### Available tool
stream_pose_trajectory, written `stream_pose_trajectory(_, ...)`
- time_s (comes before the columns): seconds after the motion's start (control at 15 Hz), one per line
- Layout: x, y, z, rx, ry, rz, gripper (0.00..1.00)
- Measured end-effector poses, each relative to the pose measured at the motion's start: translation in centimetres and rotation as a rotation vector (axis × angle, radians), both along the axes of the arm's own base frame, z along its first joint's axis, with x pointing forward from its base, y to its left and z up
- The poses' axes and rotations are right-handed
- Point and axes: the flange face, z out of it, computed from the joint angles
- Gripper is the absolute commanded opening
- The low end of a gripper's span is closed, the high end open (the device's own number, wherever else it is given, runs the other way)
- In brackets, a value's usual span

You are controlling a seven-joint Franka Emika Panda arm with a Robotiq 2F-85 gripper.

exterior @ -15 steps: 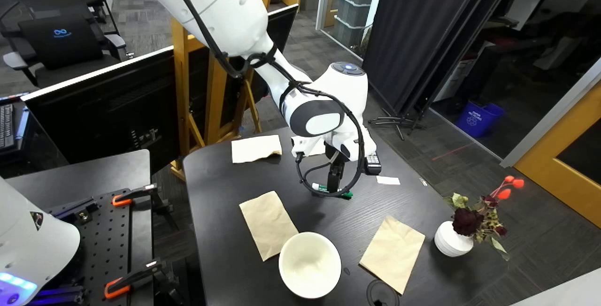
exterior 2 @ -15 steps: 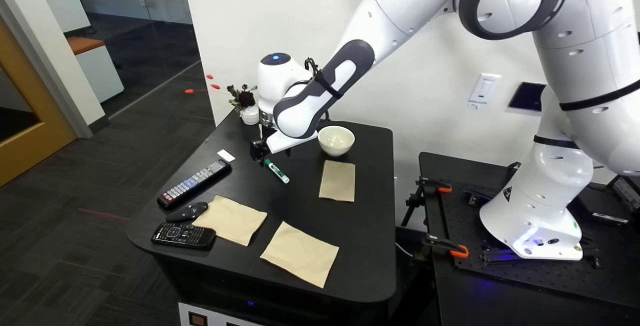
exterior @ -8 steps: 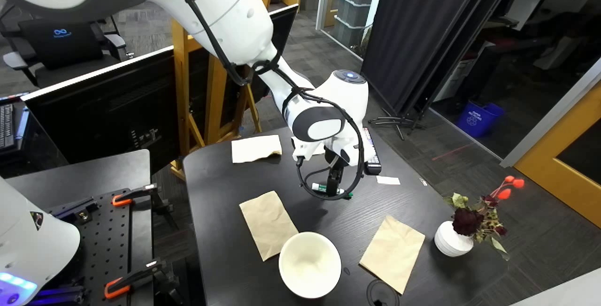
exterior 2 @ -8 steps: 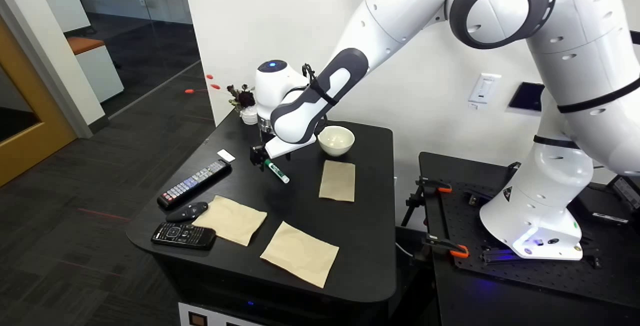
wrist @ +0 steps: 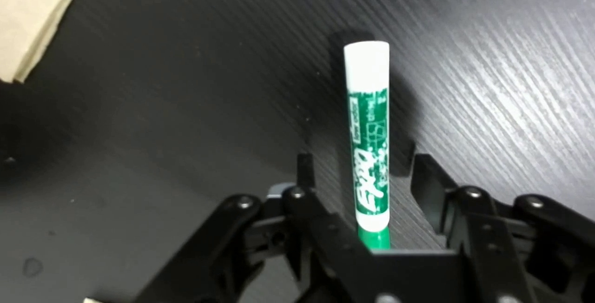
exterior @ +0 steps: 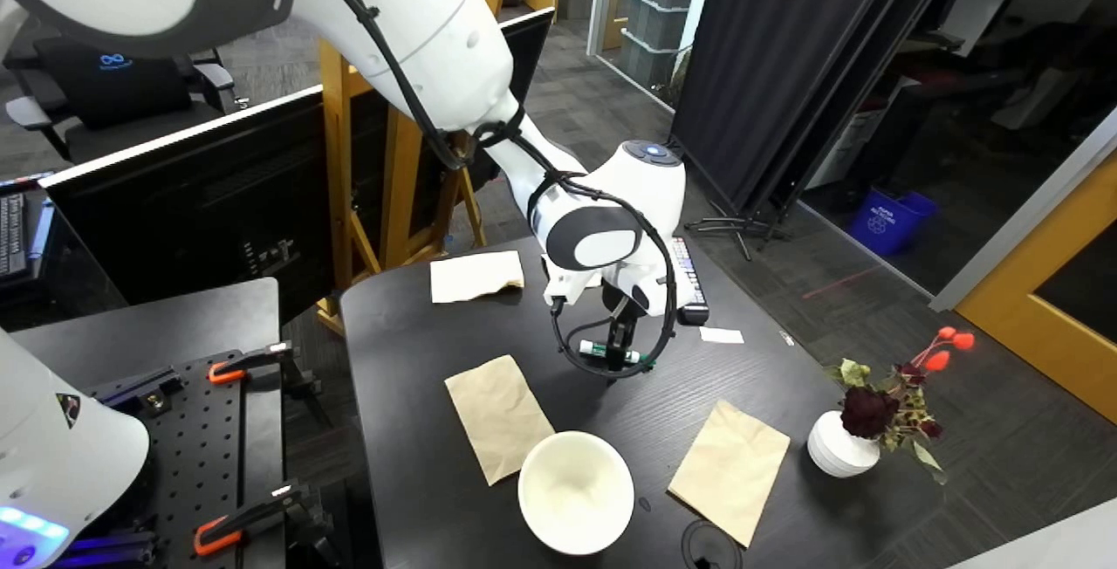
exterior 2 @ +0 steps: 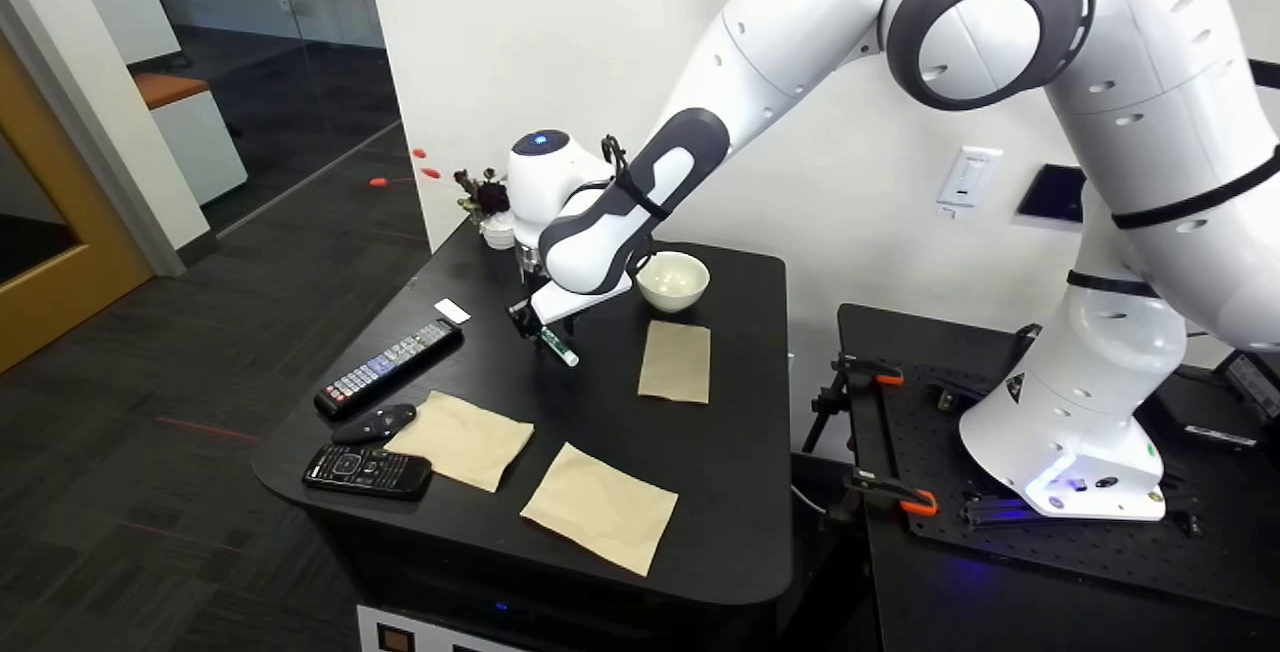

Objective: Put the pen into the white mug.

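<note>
- Wrist view: gripper (wrist: 364, 174) spread apart, pen (wrist: 370, 138) between its fingertips, gap each side; pen lies on dark table (wrist: 186, 154).
- In an exterior view: white mug (exterior: 576, 493) upright, just beside tan paper sheet (exterior: 499, 418), well apart from pen.
- In an exterior view: gripper partly hides pen; long black remote (exterior 2: 390, 368) just beside white card (exterior 2: 452, 311).

Green end of the pen (wrist: 370, 145) partly behind the hand (wrist: 362, 171), tan paper (wrist: 35, 12) partly outside the wrist view.
</note>
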Motion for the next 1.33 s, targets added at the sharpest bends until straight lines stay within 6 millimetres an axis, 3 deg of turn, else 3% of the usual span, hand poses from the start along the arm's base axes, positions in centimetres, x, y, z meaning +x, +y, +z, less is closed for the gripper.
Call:
stream_pose_trajectory(0.2, 0.1, 0.0, -0.1, -0.001, 0.000, 0.000, 0.04)
stream_pose_trajectory(0.27, 0.1, 0.0, -0.1, -0.001, 0.000, 0.001, 0.01)
stream_pose_trajectory(0.67, 0.5, 0.0, 0.7, 0.002, -0.016, -0.006, 0.05)
stream_pose_trajectory(0.93, 1.1, -0.5, 4.1, 0.001, -0.064, -0.034, 0.05)
stream_pose_trajectory(1.33, 0.0, -0.8, 11.4, -0.045, -0.150, -0.105, 0.05)
